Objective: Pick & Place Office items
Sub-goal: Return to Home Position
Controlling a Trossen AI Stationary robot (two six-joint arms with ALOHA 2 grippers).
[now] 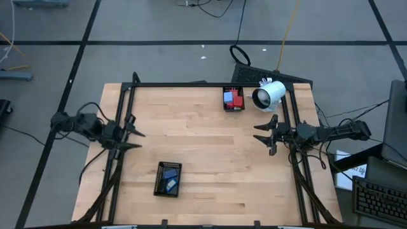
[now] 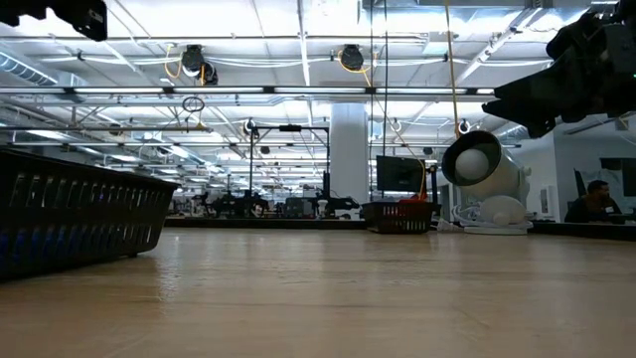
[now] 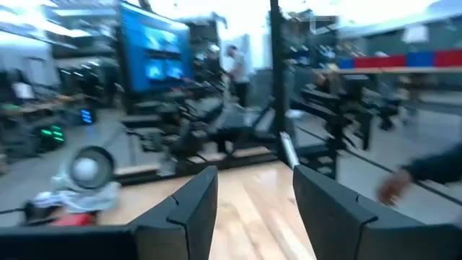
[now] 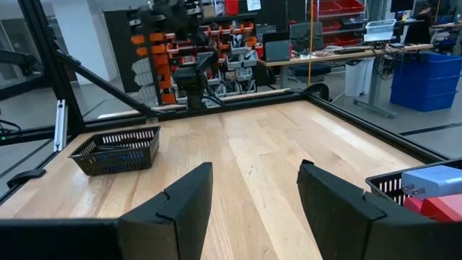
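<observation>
Both claws are spread and empty: your left claw (image 1: pixel 140 135) and right claw (image 1: pixel 257 132) hover over opposite bench (image 1: pixel 203 159) edges; office items (image 1: pixel 169 185) lie in the near tray (image 1: pixel 157 183) and far tray (image 1: pixel 233 110).

Wooden bench (image 1: pixel 210 159), black frame round it. Left tool (image 1: pixel 138 140) at the bench's left edge, fingers spread, holding nothing. Right tool (image 1: pixel 259 132) near the right edge, fingers spread, holding nothing. Black mesh tray (image 1: pixel 159 178) on the left half holds blue flat pieces (image 1: pixel 169 184). Second mesh tray (image 1: pixel 233 109) at the far edge holds a red block (image 1: pixel 238 100) and a light-blue piece (image 1: pixel 229 97). White cylindrical device (image 1: pixel 269 94) just beside it.
</observation>
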